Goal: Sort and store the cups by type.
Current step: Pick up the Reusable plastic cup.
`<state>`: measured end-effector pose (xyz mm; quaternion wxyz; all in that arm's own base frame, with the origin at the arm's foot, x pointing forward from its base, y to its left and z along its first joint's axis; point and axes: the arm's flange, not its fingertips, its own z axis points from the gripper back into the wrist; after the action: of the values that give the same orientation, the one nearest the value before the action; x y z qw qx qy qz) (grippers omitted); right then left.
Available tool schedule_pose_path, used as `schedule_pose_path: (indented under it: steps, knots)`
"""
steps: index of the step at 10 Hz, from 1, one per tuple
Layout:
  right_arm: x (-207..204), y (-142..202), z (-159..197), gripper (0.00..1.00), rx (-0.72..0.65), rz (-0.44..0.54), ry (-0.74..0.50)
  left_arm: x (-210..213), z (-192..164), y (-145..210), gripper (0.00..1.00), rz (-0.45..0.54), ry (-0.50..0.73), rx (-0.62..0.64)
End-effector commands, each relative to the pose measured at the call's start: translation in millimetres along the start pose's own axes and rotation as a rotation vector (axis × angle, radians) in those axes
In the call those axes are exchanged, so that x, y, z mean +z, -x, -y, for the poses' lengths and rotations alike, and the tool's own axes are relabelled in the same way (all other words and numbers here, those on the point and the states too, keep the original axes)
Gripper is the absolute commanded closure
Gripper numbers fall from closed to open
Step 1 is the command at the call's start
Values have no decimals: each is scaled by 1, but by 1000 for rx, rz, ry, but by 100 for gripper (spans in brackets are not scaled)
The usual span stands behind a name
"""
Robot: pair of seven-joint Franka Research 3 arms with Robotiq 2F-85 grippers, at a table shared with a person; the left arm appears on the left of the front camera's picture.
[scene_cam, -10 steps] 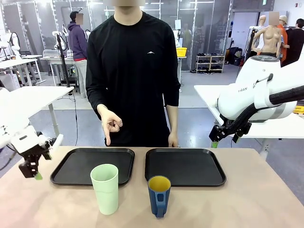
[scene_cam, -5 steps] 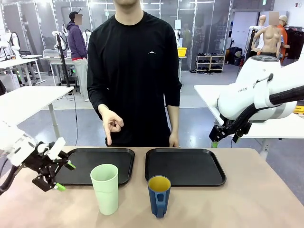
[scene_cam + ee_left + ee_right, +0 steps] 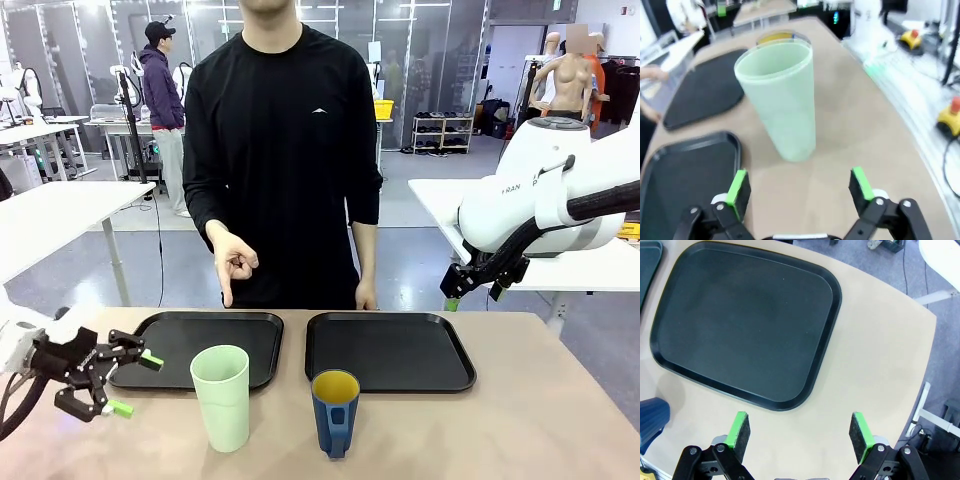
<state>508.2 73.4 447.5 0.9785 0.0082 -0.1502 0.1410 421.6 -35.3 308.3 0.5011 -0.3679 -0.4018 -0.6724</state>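
While our left jaws stand wide open and empty, green pads (image 3: 737, 187) either side of bare bench (image 3: 850, 125), the tumbler (image 3: 777, 100) stands upright straight ahead, near them but not yet between them. We judge it light, thin-walled and smooth, tall enough to tip at a nudge, so we would close on its middle with a soft squeeze. Beside it stands the mug (image 3: 335, 412), handle turned toward us. It looks stiffer and heavier, and we would pinch its wall at the rim or take it across the body. Both cups stand on the bench in front of the trays, tumbler before the left tray (image 3: 165, 345), mug before the right tray (image 3: 400, 350). Our right jaws hang equally wide, holding nothing, high above the bare bench to the right of that tray. Beyond, the person's hand (image 3: 233, 265) points a finger down toward the left tray.
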Motion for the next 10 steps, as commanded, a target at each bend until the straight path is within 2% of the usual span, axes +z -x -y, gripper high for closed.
schedule_pose_path:
  steps: [1, 2, 4, 5, 10]
  knots:
    - [0, 1, 0, 0, -2, 11, -1, -8, -6, 34, 0, 92, 5, -35]
    - [0, 1, 0, 0, -2, 11, -1, -11, -7, 35, 0, 139, 25, -28]
    - [0, 1, 0, 0, -2, 11, -1, -14, -10, 38, 0, 133, 1, 1]
    - [0, 1, 0, 0, -2, 11, -1, -5, -13, 4, 0, 102, 36, 23]
    - [0, 1, 0, 0, -2, 11, -1, -5, -13, 4, 0, 102, 36, 23]
